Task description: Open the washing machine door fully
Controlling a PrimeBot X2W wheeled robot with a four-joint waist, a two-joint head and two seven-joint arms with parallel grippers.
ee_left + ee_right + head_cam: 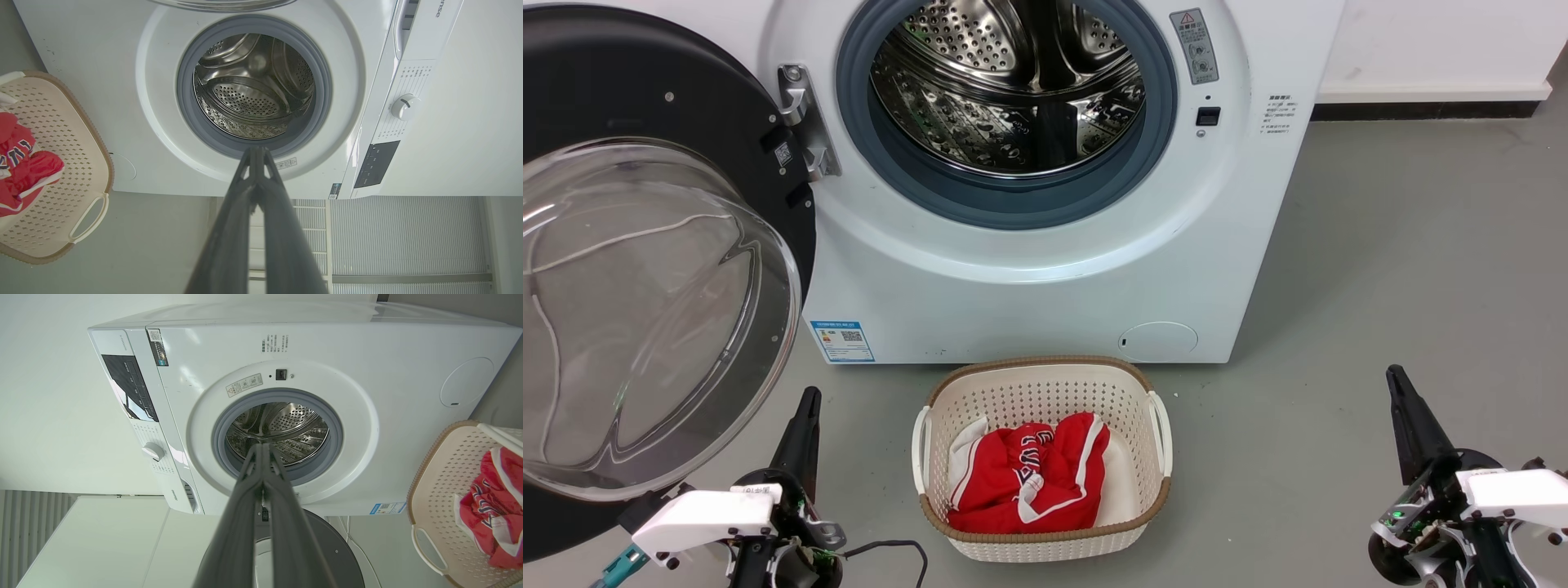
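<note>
The white washing machine (1029, 278) stands ahead with its steel drum (1013, 90) exposed. Its door (645, 310), a black disc with a bulging clear glass bowl, is swung wide to the left on its metal hinge (805, 122). My left gripper (805, 400) sits low at the lower left, just below the door's glass, fingers pressed together and empty. My right gripper (1396, 380) rests at the lower right, far from the machine, also shut and empty. The left gripper (256, 150) and right gripper (264, 446) point toward the drum, and the door (327, 547) appears to the left of the machine.
A cream laundry basket (1156, 425) holding a red and white garment (1029, 478) stands on the grey floor right in front of the machine, between my two arms. A white wall with a dark skirting (1421, 110) runs behind at the right.
</note>
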